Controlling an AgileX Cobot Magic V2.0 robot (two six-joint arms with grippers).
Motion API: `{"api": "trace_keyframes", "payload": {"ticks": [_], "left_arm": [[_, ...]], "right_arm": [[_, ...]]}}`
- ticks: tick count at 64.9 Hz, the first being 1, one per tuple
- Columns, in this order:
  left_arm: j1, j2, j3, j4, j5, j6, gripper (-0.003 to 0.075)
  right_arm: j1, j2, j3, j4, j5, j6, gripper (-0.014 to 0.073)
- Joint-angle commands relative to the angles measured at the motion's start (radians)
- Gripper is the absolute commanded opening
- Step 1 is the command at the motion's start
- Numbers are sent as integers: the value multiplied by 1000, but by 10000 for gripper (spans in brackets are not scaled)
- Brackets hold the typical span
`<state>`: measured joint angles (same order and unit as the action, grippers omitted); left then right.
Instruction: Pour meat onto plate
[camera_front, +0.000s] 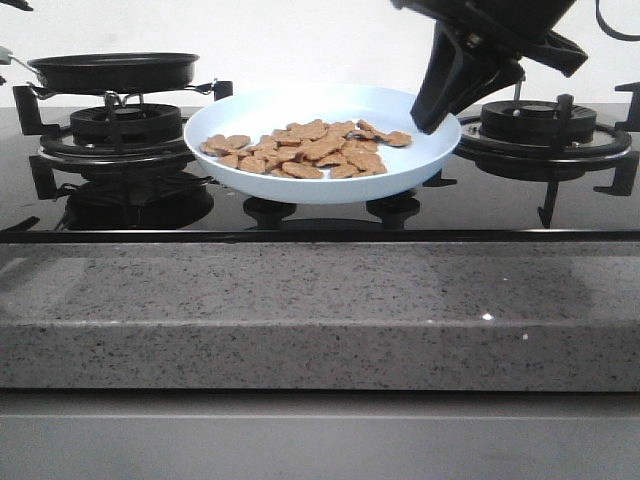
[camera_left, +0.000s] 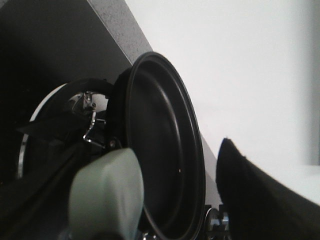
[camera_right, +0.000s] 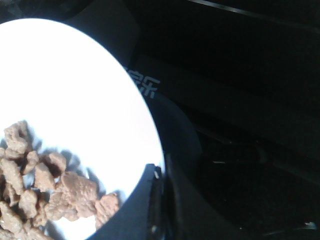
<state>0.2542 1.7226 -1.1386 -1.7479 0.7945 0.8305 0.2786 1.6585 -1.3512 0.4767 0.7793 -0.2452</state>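
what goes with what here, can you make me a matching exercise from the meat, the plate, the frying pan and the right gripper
Things:
1. meat
2. plate
3. frying pan
4. right gripper

Descriptions:
A. black, on the left burner
B. pale blue-white, between the two burners
C. orange-brown chunks piled on the plate
D. at the plate's right rim

Pairs: 1-C, 2-B, 3-A, 4-D

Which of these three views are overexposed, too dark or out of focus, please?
Front view: evenly lit and sharp; the glossy stovetop mirrors the burner grates. Left wrist view: the wall is blown out white, the frying pan reads near-black, and the pale handle up close is blurred. Right wrist view: the plate is overexposed, the meat soft, the surroundings very dark.
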Motion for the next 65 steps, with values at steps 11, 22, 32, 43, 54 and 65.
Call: {"api": "trace_keyframes", "payload": {"ticks": [11, 22, 32, 43, 54, 65], "left_arm": [[50, -82, -30, 59, 76, -4, 549], [96, -145, -30, 198, 86, -57, 549], [129, -231, -30, 380, 78, -114, 549], [111, -347, -30, 593, 69, -190, 546], [-13, -490, -30, 911, 46, -323, 546], [-202, -610, -30, 1332, 8, -613, 546]], "right_arm": [[2, -39, -26, 24, -30, -7, -69], [2, -39, -26, 24, -30, -7, -69], [2, -39, -26, 24, -30, -7, -69], [2, -39, -26, 24, -30, -7, -69], [2, -39, -26, 24, -30, -7, -69], [2, -39, -26, 24, -30, -7, -69]]}}
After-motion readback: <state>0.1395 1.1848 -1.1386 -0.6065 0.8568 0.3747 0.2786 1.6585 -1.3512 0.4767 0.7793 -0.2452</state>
